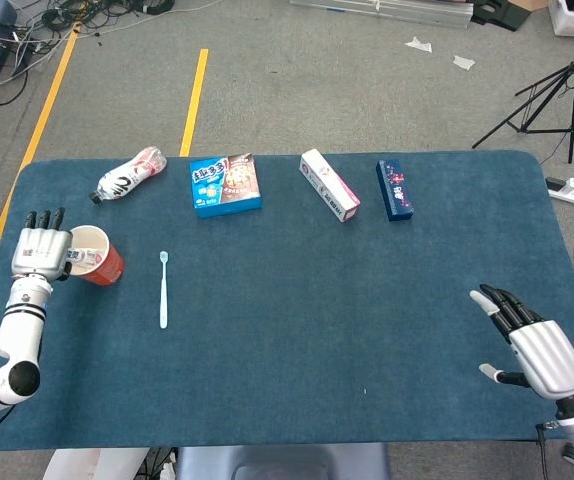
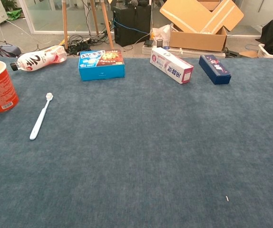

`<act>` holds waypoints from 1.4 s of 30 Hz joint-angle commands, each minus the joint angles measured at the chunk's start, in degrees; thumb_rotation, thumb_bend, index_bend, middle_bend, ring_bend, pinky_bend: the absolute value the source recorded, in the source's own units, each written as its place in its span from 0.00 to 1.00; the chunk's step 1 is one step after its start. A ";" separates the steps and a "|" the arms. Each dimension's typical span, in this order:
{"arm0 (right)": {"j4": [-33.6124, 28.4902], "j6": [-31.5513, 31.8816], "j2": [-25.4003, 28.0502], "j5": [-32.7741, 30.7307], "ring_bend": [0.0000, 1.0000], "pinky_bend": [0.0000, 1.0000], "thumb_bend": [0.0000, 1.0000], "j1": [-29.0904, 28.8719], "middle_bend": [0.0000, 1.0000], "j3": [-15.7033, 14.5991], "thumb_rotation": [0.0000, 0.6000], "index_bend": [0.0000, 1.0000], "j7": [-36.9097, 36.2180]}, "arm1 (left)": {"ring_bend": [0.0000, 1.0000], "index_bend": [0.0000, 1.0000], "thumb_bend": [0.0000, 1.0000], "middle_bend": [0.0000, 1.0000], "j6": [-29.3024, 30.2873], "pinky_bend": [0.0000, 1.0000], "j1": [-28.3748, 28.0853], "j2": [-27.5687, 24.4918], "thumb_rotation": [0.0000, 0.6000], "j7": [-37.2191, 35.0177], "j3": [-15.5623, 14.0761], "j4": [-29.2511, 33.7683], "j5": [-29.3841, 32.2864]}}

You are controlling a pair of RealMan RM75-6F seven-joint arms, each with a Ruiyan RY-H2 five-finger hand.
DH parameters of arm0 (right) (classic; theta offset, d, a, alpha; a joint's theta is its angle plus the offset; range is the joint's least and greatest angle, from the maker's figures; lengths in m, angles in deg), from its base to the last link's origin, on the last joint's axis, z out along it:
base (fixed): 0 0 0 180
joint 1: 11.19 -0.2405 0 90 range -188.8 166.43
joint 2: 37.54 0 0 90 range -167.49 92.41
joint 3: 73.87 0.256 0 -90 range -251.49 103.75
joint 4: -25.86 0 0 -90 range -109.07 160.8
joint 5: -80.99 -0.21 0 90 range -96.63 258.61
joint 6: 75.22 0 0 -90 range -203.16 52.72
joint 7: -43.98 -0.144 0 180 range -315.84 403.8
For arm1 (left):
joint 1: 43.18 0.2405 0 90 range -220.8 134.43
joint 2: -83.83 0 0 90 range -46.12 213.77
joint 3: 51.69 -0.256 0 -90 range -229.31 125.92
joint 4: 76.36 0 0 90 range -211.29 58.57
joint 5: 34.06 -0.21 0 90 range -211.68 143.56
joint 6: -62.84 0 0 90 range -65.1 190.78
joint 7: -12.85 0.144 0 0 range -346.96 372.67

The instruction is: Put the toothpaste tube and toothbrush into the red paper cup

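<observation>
"Left hand (image 1: 41, 252) first. What is it doing?"

"It sits by the left edge of the table (image 1: 297, 370), right beside the red cup (image 1: 97, 257). Its fingers point up and it still holds a white tube, but I cannot tell if it touches the cup."

"And the right hand (image 1: 532, 345)?"

"It is near the front right corner, fingers spread, holding nothing."

"Is the toothpaste tube (image 1: 84, 257) in the cup?"

"Yes, I think so. A white tube with writing lies across the inside of the cup. But that part isn't done until the hand lets go."

"And the toothbrush (image 1: 163, 290)?"

"Not yet. It lies flat on the table, just to the right of the cup, not touching it. It must go in next."

"What else is there?"

"Along the back edge are a bottle (image 1: 129, 174) on its side, a blue snack box (image 1: 225, 185), a white box (image 1: 329, 185) and a dark blue box (image 1: 394, 189). The table has a blue cloth top. Beyond it is a grey floor with yellow lines, cables, a tripod and cardboard boxes."
</observation>
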 commanded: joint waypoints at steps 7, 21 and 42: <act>0.14 0.06 0.05 -0.14 0.11 0.43 0.00 -0.02 0.09 0.05 1.00 0.07 -0.35 | 0.00 0.89 0.40 0.00 -0.41 0.00 -0.49 0.76 1.00 0.32 -0.64 -0.69 0.54; 0.55 0.47 0.08 -0.10 0.11 0.43 0.00 0.14 0.09 0.01 1.00 0.07 -1.00 | 0.00 0.68 0.40 0.00 -0.30 0.00 -1.01 1.11 1.00 1.01 -1.40 -0.74 1.88; 1.00 0.43 -0.22 -0.20 0.11 0.43 0.00 0.10 0.09 -0.03 1.00 0.07 -1.46 | 0.00 0.50 0.40 0.00 0.24 0.00 -1.27 1.38 1.00 0.76 -1.70 -0.87 1.94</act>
